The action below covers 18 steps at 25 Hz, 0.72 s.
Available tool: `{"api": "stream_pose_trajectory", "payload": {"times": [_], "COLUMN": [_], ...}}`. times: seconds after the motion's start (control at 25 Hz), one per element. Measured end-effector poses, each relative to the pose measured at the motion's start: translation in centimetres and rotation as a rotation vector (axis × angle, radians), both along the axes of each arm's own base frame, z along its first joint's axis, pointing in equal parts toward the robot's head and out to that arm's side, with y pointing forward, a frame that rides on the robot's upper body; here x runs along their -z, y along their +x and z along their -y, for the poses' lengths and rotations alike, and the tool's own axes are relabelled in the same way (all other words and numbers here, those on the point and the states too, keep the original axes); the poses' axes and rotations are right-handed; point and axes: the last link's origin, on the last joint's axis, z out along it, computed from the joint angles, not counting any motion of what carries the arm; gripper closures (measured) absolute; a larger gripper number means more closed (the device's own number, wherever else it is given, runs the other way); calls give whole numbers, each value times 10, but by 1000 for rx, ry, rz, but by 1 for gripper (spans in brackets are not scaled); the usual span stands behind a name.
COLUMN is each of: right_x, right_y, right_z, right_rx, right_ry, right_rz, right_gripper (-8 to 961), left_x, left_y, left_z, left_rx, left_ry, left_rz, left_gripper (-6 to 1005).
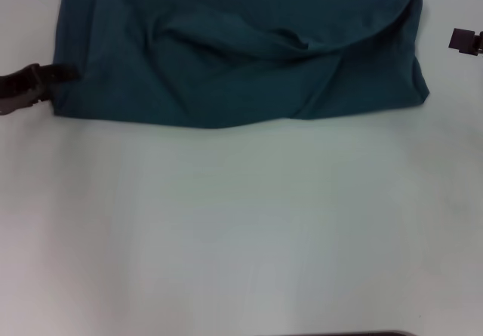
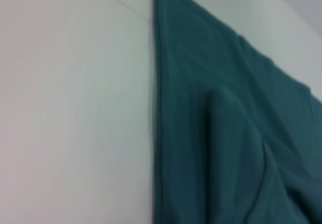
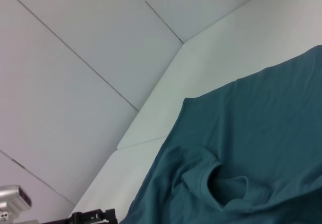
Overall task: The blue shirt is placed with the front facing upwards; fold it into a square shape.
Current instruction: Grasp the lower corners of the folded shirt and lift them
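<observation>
The blue shirt (image 1: pixel 241 57) lies across the far part of the white table (image 1: pixel 241 230), plain teal side showing, with a raised fold running across its middle. The lettering is hidden. My left gripper (image 1: pixel 56 75) is low at the shirt's near left corner and touches its edge. The left wrist view shows the shirt's straight side edge (image 2: pixel 158 133) on the table. My right gripper (image 1: pixel 464 40) is at the right edge of the head view, a little apart from the shirt's right side. The right wrist view shows a hollow fold in the shirt.
White table stretches from the shirt's near hem to the front edge. Beyond the table, pale wall panels (image 3: pixel 75 58) show in the right wrist view. A dark gripper (image 3: pixel 90 216) and a grey-white device (image 3: pixel 12 199) show at that view's bottom corner.
</observation>
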Motion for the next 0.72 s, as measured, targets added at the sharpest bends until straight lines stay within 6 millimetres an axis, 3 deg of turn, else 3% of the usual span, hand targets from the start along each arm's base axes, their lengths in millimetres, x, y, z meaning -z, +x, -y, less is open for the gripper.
{"api": "stream_pose_trajectory", "payload": {"times": [0.72], "right_x": [-2], "right_y": [6], "right_z": [4], "right_rx": [23], "right_ry": [10], "right_rz": [-11], "right_gripper": [131], "left_x": [17], "left_y": [13], "left_z": [3], "left_rx": [33], "left_ry": [-66], "left_rz": [27], "left_gripper": [247]}}
